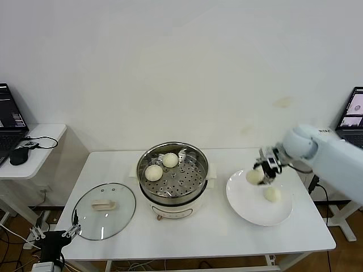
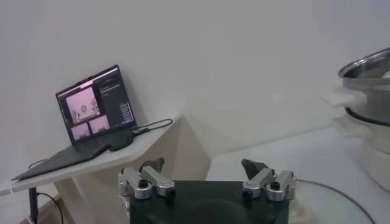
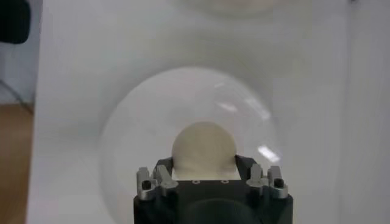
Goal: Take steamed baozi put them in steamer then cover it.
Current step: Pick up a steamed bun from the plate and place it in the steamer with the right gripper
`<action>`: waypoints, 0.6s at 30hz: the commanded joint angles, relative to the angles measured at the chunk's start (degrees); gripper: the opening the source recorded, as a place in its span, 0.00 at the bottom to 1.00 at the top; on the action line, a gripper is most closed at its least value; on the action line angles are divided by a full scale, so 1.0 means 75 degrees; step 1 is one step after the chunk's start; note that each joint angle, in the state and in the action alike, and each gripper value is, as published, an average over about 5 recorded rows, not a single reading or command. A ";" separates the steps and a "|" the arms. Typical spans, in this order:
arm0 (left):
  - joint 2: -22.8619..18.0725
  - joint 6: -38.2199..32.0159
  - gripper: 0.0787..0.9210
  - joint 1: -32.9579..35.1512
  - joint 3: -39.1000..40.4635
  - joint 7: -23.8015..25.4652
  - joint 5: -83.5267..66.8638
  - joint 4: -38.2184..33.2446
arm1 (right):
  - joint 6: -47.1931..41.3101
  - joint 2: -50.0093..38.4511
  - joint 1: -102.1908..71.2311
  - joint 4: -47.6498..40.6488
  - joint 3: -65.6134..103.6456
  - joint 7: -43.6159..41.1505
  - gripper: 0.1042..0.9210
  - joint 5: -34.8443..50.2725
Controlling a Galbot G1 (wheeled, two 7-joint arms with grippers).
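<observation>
The steel steamer (image 1: 198, 170) stands mid-table, and two baozi (image 1: 153, 173) (image 1: 170, 160) lie on its perforated tray. To its right is a white plate (image 1: 249, 207) with one baozi (image 1: 272, 194) on it. My right gripper (image 1: 262, 170) is over the plate's far left part, shut on another baozi (image 1: 254, 176). In the right wrist view that baozi (image 3: 203, 149) fills the gap between the fingers of the gripper (image 3: 203, 163), with the plate (image 3: 122, 140) beneath. The glass cover (image 1: 122, 218) lies flat at the table's left. My left gripper (image 1: 55, 232) (image 2: 202, 167) hangs open and empty beside the table's front left corner.
A side table (image 1: 42, 161) at the left carries a laptop (image 1: 8, 122) (image 2: 94, 112) and a mouse (image 1: 19, 156). Another laptop (image 1: 354, 116) stands at the far right. In the left wrist view the steamer (image 2: 365, 79) rises at one side.
</observation>
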 commanded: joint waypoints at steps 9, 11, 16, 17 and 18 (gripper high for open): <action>-0.0022 -0.0009 0.88 -0.0006 -0.0157 -0.0016 -0.0108 0.0033 | -0.0020 0.3457 0.2500 -0.0075 -0.1823 0.0502 0.67 0.1605; 0.0002 -0.0009 0.88 0.0020 -0.0219 -0.0017 -0.0139 0.0002 | 0.0214 0.3812 0.2296 -0.0159 -0.1887 0.0516 0.67 0.1549; 0.0000 -0.0005 0.88 0.0083 -0.0327 -0.0025 -0.0187 -0.0103 | 0.0915 0.4493 0.1689 -0.0569 -0.2020 0.0531 0.67 0.1128; -0.0010 -0.0005 0.88 0.0090 -0.0334 -0.0027 -0.0189 -0.0116 | 0.1054 0.4571 0.1582 -0.0646 -0.2047 0.0531 0.67 0.1036; -0.0021 -0.0005 0.88 0.0097 -0.0339 -0.0029 -0.0190 -0.0129 | 0.1246 0.4659 0.1443 -0.0745 -0.2089 0.0526 0.67 0.0909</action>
